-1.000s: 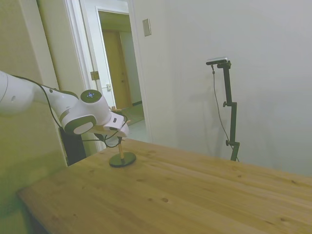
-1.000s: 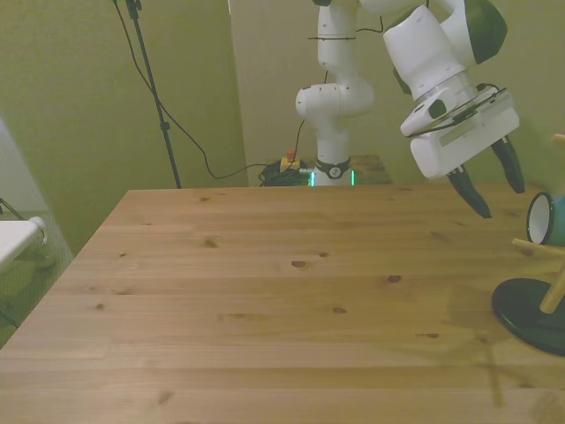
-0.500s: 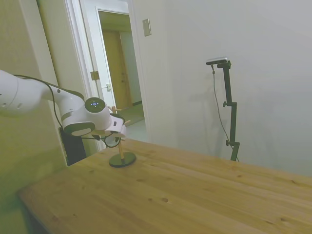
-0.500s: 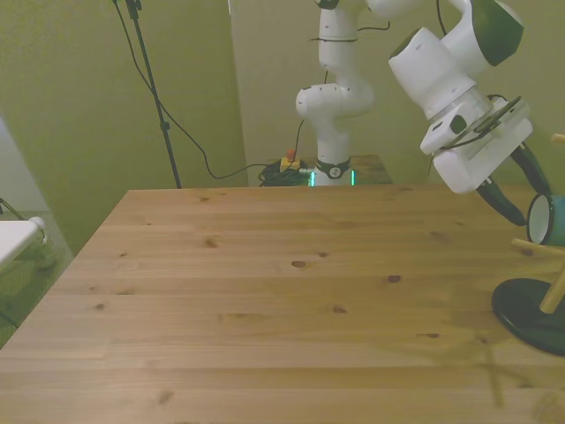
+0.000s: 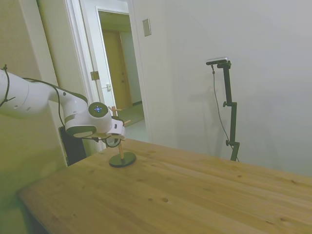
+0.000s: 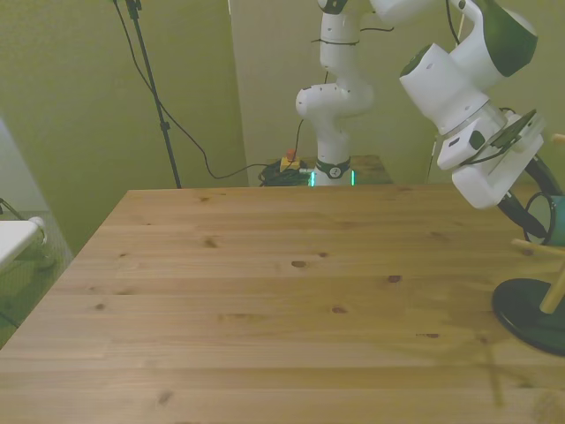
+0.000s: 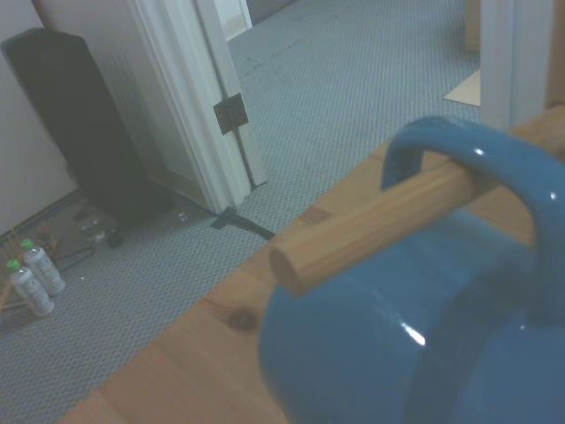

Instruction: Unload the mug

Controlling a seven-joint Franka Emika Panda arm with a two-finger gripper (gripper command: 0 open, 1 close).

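The mug (image 7: 388, 353) is blue and hangs by its handle (image 7: 459, 150) on a wooden peg (image 7: 371, 225) of the peg stand (image 6: 530, 305). In the front view the mug (image 6: 559, 219) shows at the far right edge, partly cut off by the frame. My gripper (image 6: 547, 216) is open, tilted, with one dark finger on each side of the mug's rim. In the side view the gripper (image 5: 116, 138) sits at the mug (image 5: 112, 142), just above the stand's dark round base (image 5: 122, 159).
The peg stand is at the table's edge on the front view's right. Beyond that edge the wrist view shows grey carpet, a white door frame (image 7: 212, 115), a black box (image 7: 79, 115) and small bottles (image 7: 31, 274) on the floor.
The gripper has swung toward the front view's right and lowered, from beside the mug to having its open fingers around it. The mug and stand have not moved.
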